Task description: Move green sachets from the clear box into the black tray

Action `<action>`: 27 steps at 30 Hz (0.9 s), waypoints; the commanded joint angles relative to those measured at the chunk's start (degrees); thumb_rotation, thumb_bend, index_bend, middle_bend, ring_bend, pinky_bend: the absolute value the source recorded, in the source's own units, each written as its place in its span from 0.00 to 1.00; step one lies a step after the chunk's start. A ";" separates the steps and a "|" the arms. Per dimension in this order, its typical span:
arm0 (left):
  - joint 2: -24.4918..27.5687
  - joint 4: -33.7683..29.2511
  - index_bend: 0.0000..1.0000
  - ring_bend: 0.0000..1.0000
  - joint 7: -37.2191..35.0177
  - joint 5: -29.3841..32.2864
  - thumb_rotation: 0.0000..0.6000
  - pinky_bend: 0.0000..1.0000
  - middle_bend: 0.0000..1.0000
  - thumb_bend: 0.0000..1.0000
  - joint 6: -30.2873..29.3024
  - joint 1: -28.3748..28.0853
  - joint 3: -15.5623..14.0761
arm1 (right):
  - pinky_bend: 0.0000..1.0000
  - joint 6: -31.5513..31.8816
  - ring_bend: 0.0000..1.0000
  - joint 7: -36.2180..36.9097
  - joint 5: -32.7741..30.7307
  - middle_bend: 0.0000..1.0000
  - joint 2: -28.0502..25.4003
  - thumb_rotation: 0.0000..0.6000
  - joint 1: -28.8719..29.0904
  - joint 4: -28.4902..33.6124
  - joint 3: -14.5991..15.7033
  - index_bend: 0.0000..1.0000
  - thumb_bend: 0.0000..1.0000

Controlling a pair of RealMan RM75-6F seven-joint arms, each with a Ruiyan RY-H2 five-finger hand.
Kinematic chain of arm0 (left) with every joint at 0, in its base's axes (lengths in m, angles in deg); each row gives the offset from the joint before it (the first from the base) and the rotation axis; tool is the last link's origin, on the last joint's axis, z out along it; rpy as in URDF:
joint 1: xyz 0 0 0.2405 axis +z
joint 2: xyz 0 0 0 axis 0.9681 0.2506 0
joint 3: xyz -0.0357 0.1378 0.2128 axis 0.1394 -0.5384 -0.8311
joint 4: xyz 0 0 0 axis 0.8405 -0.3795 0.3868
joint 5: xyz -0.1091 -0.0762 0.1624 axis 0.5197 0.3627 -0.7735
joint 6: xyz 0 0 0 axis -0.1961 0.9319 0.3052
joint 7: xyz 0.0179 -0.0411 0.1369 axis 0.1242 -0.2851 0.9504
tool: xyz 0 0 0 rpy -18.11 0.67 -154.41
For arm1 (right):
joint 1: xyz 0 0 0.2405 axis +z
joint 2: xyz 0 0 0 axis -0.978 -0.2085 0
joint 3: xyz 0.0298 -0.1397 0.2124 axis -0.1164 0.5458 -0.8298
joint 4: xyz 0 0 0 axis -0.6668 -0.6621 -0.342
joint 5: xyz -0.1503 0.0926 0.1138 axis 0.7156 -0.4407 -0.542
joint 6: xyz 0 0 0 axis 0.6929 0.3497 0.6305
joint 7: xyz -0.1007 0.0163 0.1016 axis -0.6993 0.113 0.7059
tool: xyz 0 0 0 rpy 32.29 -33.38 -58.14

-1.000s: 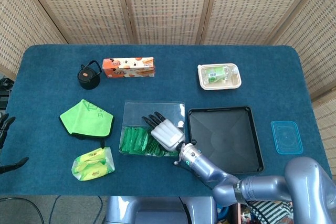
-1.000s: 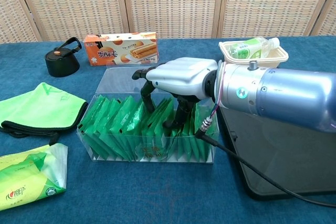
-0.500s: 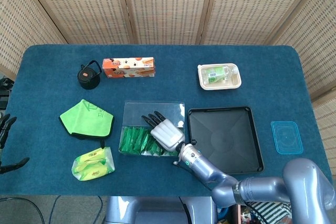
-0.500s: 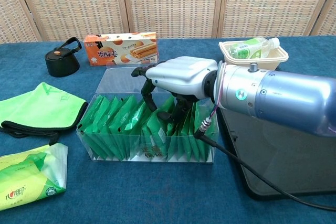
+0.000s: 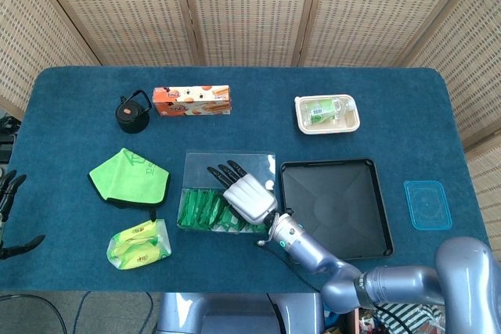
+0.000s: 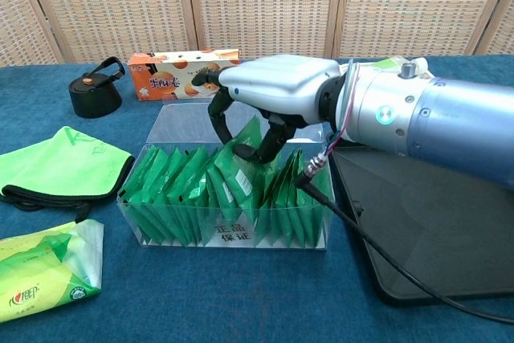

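Observation:
A clear box (image 6: 201, 234) holds a row of upright green sachets (image 6: 173, 190) along its front; in the head view the clear box (image 5: 205, 166) lies left of the black tray (image 5: 337, 207). My right hand (image 6: 273, 90) hovers over the box and pinches one green sachet (image 6: 241, 158) between thumb and fingers (image 6: 218, 116), lifted partly above the row. The same right hand (image 5: 244, 195) shows over the box from above. The black tray (image 6: 434, 230) is empty. My left hand (image 5: 9, 187) sits at the far left edge, fingers apart, holding nothing.
An orange snack box (image 5: 192, 100) and a black kettle (image 5: 131, 113) stand at the back left. A green cloth (image 5: 129, 177) and a yellow-green packet (image 5: 139, 243) lie left of the box. A white container with a bottle (image 5: 327, 113) and a blue lid (image 5: 427, 204) lie to the right.
My right hand has risen from among the sachets, drawing one sachet up out of the row. The left hand has barely moved.

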 commanded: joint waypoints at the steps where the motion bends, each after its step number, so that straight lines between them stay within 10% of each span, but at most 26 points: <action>1: -0.05 0.10 0.00 0.00 0.02 0.20 1.00 0.00 0.00 0.13 0.26 -0.13 0.04 | 0.00 1.86 0.00 -0.72 1.13 0.08 -3.46 1.00 -0.53 4.19 -1.52 0.64 0.65; 15: -0.43 -0.04 0.00 0.00 1.01 0.14 1.00 0.00 0.00 0.13 -0.08 -0.04 0.00 | 0.00 10.87 0.00 -0.41 2.10 0.08 -23.54 1.00 -8.07 19.83 -5.05 0.66 0.66; 27: -0.51 -0.78 0.00 0.00 2.01 -1.59 1.00 0.00 0.00 0.13 -1.28 0.42 -0.62 | 0.00 12.85 0.00 17.16 15.04 0.08 -32.80 1.00 -21.09 12.22 4.76 0.66 0.66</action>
